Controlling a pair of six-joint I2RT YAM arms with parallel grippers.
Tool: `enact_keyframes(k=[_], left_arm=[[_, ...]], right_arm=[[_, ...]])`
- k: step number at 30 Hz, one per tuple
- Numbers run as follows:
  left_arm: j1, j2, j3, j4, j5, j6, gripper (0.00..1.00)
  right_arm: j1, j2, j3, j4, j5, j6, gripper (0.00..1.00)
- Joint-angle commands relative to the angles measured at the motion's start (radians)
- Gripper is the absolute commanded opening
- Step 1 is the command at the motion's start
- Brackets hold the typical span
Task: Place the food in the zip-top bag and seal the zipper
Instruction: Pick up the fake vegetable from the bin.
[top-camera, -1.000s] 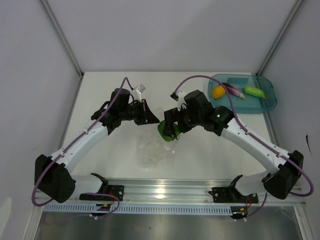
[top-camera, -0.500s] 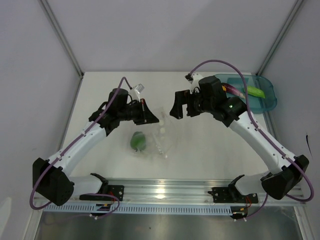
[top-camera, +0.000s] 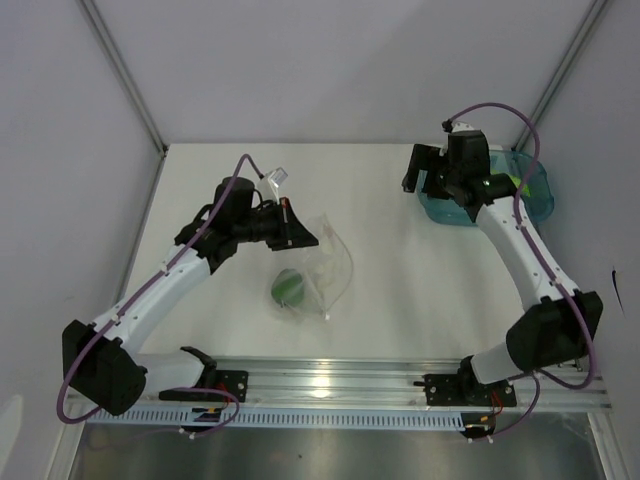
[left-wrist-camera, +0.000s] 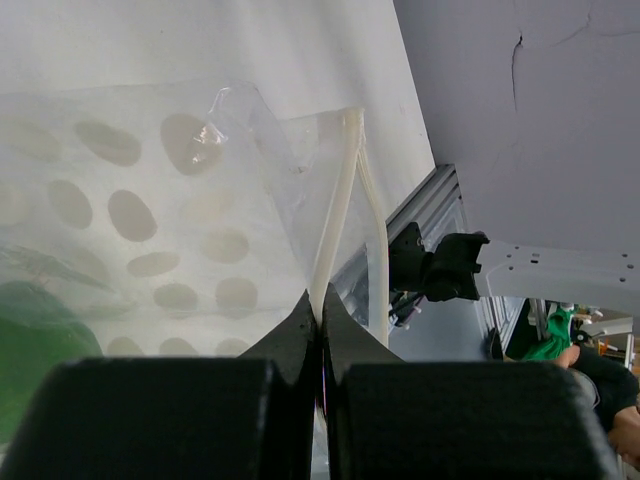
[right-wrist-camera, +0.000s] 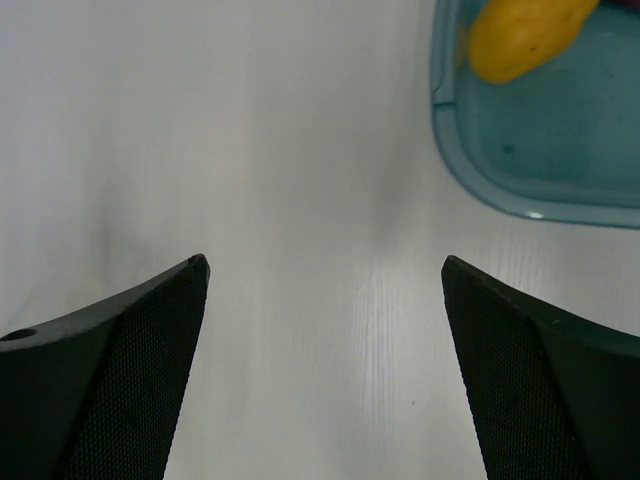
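- The zip-top bag (top-camera: 325, 265) lies mid-table, with the dark-green pepper (top-camera: 290, 287) already inside.
- My left gripper (left-wrist-camera: 322, 318) is pressed together on the zipper (left-wrist-camera: 335, 210) strip, I think to hold the mouth lifted for filling.
- My right gripper (right-wrist-camera: 322, 262) is spread wide and empty, just beside the teal tray (right-wrist-camera: 445, 110) where the orange-yellow fruit (right-wrist-camera: 520, 35) lies.

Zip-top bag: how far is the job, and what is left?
Done: the dark-green pepper lies inside the zip-top bag. In hand: the left fingers pinch its zipper edge; the open right fingers hover beside the teal tray, near the orange fruit. Left: remaining food, then sealing.
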Motion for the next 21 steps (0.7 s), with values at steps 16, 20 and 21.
enact_keyframes(k=[16,20,21], left_arm=[[0.001,0.007,-0.009,0.012,0.039,-0.011,0.01],[0.001,0.018,-0.008,0.020,0.047,-0.015,0.01],[0.001,0.021,-0.006,0.020,0.052,-0.017,0.01]], right_arm=[[-0.246,0.615,0.156,0.402,0.018,0.468,0.99],[-0.248,0.691,0.194,0.442,0.021,0.504,1.00],[-0.248,0.700,0.193,0.463,0.023,0.516,0.99]])
